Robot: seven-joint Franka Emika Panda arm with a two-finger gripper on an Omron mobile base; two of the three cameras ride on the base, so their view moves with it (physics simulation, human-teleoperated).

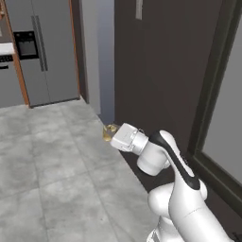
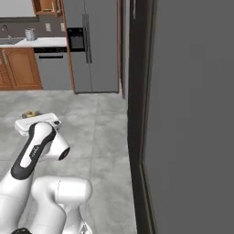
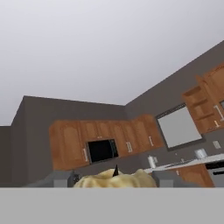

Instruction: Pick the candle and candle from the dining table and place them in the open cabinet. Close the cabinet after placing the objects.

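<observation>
Two-finger gripper clamped on short golden spool-shaped candle, held low above bare grey tiled floor. Dark matte wall close alongside; open floor toward the steel fridge.

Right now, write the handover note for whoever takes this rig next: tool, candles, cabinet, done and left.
Tool: shut on the short golden spool-shaped candle, carried out in front of the arm above the grey tiled floor.
Open reddish-brown wooden wall cabinet: up on the far kitchen wall in the hand view, shelves exposed.
The slim stick candle's whereabouts cannot be told from here.
Done: golden candle picked up.
Left: place it in the open cabinet, see to the other candle, then close the cabinet door.
</observation>
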